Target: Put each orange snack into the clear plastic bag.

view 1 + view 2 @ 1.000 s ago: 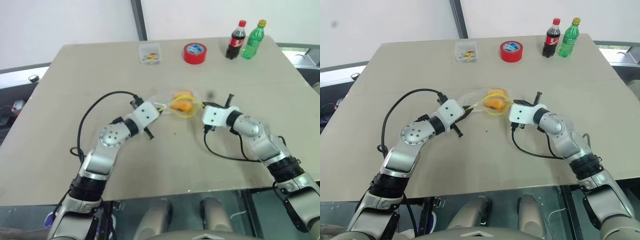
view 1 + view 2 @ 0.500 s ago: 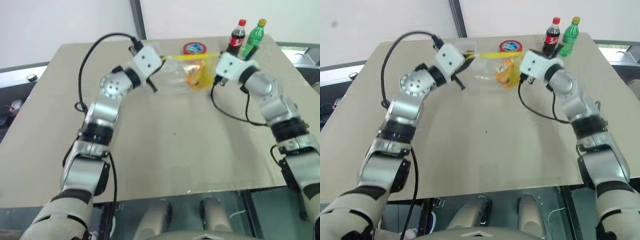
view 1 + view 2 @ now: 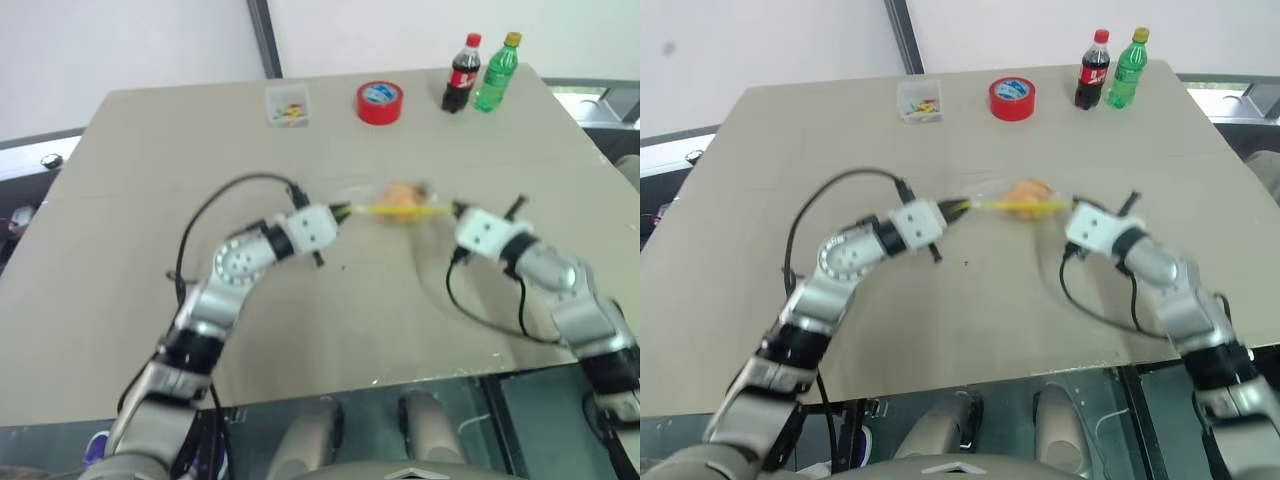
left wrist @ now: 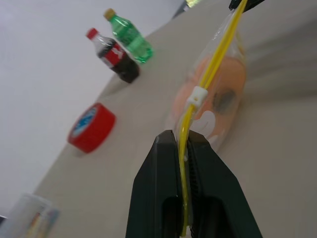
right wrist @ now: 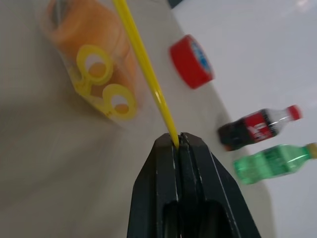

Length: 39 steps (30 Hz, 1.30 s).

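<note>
Your left end effector point(image 4: 184, 148) is pinching one end of the yellow seal strip of the clear plastic bag point(image 3: 395, 205), and your right end effector point(image 5: 178, 141) is clamped on the other end, so the strip runs taut between them. The bag hangs over the middle of the table point(image 3: 150, 180) with the orange snacks point(image 4: 218, 94) inside (they blur into one orange mass). A red tape roll point(image 3: 379, 101) sits at the far edge.
</note>
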### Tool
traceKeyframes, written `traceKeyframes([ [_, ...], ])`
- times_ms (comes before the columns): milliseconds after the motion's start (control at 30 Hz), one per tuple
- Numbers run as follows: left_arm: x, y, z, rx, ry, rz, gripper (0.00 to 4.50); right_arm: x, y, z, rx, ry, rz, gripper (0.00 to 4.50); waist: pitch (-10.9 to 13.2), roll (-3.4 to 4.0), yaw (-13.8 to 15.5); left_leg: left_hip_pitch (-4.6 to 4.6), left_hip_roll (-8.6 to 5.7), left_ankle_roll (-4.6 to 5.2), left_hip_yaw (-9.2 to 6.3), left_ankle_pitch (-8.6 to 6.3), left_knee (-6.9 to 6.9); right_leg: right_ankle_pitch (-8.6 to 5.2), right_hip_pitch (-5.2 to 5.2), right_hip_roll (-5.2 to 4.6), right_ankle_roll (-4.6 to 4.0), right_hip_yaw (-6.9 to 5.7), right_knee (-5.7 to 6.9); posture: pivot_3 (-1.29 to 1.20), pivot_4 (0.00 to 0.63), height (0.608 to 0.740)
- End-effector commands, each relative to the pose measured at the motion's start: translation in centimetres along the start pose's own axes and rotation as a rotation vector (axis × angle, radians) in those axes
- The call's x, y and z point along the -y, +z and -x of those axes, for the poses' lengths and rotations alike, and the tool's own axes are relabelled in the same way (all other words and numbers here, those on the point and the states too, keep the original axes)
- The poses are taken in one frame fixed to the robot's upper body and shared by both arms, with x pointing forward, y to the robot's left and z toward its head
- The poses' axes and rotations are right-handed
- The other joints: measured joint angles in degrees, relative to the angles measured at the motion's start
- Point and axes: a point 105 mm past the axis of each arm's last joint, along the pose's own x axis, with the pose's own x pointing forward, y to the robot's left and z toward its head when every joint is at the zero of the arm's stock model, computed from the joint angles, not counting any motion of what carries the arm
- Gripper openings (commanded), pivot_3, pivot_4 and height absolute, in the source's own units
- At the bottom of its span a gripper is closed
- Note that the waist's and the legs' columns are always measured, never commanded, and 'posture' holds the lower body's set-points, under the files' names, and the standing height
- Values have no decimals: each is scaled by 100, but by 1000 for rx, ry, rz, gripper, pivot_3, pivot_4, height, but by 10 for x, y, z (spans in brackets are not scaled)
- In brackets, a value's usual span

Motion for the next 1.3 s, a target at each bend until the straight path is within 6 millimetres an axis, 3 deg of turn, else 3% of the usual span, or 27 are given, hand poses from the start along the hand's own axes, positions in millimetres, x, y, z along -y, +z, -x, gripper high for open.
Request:
traceKeyframes([
  [33, -9, 12, 4, 2, 25, -55, 0, 14, -1, 18, -32, -11, 15, 1385, 13, 9, 108, 29, 0, 15, 1, -8, -1, 4, 32, 6, 0, 0, -6, 0, 150, 740],
  [167, -12, 12, 3, -6, 31, -70, 0, 9, 17, 34, 30, 57, -20, 2928, 16, 14, 148, 163, 12, 24, 8, -14, -6, -5, 172, 10, 15, -1, -27, 0, 150, 740],
  [333, -16, 16, -2, 4, 30, -130, 0, 8, 71, 33, 201, 157, 41, 2928, 15, 12, 131, 151, 22, 24, 4, -15, -7, 2, 168, 19, 4, -8, -49, 0, 150, 740],
  [433, -16, 20, -5, 18, 17, -169, 0, 1, 105, 14, 298, 192, 76, 2928, 17, 9, 100, 149, 24, 20, 9, -14, -11, 3, 163, 19, 4, -5, -52, 0, 150, 740],
  [567, -14, 23, -8, 32, 2, -201, 0, -10, 131, -13, 357, 220, 118, 2928, 14, 4, 144, 135, 27, 1, -1, -3, -17, 3, 154, 20, 2, -15, -62, 0, 150, 740],
  [700, -13, 24, -8, 31, 0, -206, 0, -11, 139, -31, 357, 214, 134, 2928, 13, 2, 185, 103, 22, 1, -3, -3, -13, 5, 128, 17, 1, -17, -69, 0, 150, 740],
  [867, -10, 26, -6, 32, 2, -191, 0, -9, 141, -36, 362, 216, 140, 2928, 13, 3, 236, 68, 21, 0, -9, -3, -12, 6, 93, 17, 0, -20, -71, 0, 150, 740],
  [933, -9, 26, -6, 31, 2, -190, 0, -10, 142, -37, 370, 222, 148, 2099, 13, 3, 239, 65, 21, 0, -9, -3, -13, 6, 90, 17, 0, -20, -71, 0, 150, 740],
  [1233, -11, 28, -4, 25, 12, -257, 0, -13, 149, -41, 396, 238, 167, 2099, 13, 3, 237, 66, 21, 0, -7, -3, -13, 6, 90, 19, 0, -19, -69, 0, 150, 740],
  [1300, -10, 28, -3, 22, 11, -261, 0, -12, 149, -42, 396, 235, 163, 1573, 13, 3, 237, 66, 21, 1, -7, -3, -13, 6, 90, 19, 0, -20, -69, 0, 150, 740],
])
